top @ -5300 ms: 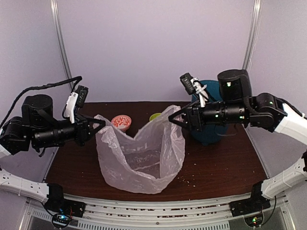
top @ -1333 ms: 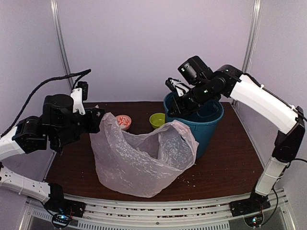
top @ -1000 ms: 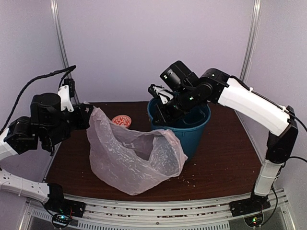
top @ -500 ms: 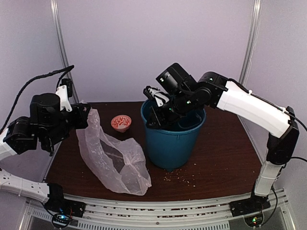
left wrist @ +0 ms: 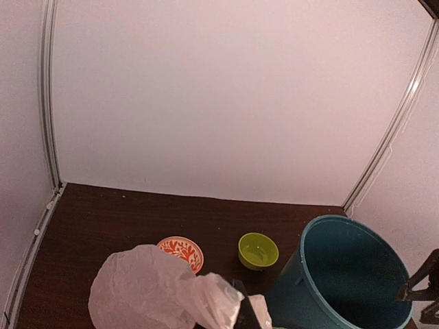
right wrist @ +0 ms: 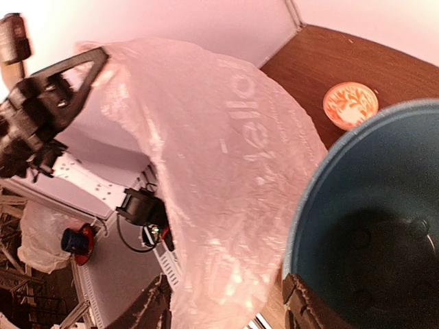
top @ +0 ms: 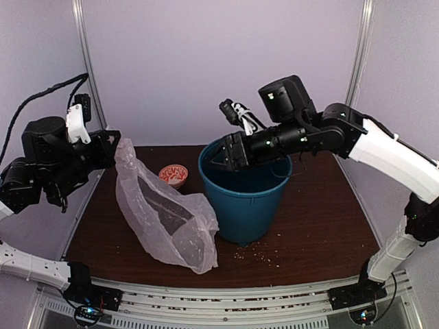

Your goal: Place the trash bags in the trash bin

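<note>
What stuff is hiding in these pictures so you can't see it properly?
Green bowl: in the top view the trash bin stands in front of it; only the left wrist view shows it.
Bottom of the trash bin: too dark in the right wrist view to tell whether anything lies there.
Letters on the trash bag: faint and crinkled in the right wrist view, too unclear to read.

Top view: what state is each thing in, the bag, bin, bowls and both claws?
trash bin, upright, looks empty.
trash bag, outside the bin, top held up, rest slumped beside it.
left gripper, shut on the bag's top.
right gripper, open at the bin's rim.
orange bowl, upright, empty.
green bowl, upright, empty.
</note>
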